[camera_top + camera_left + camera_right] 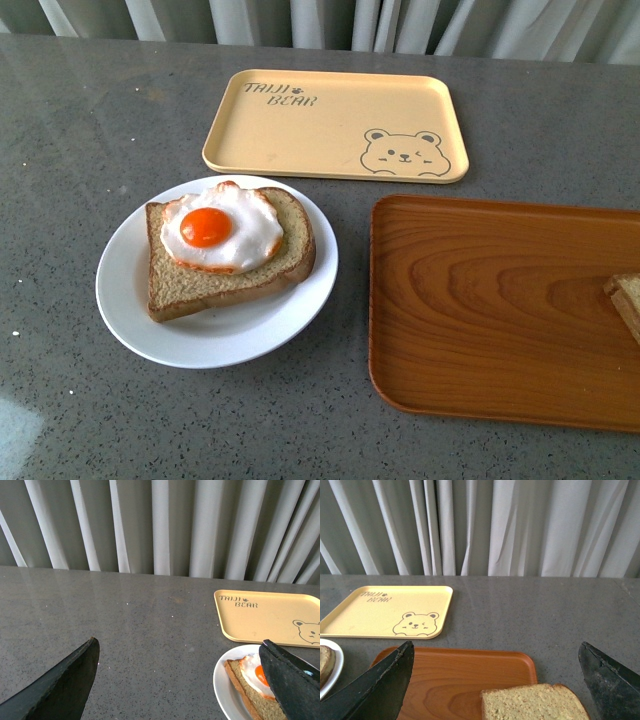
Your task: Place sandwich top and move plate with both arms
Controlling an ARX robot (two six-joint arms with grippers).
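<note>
The white plate [130,300] sits on the grey table at the left and bears a brown bread slice [200,290] with a fried egg [222,228] on it. The plain sandwich top [627,300] lies on the wooden tray at the right edge, mostly cut off; it shows more fully in the right wrist view [535,703]. My right gripper [495,680] is open, jaws wide apart, above and just short of that slice. My left gripper [180,675] is open over bare table beside the plate [222,685]. Neither arm shows in the front view.
A wooden tray [480,310] lies at the right. A yellow bear-printed tray [330,125] lies behind, near the table's far edge. Grey-white curtains hang behind the table. Grey tabletop [80,130] lies to the left of the plate.
</note>
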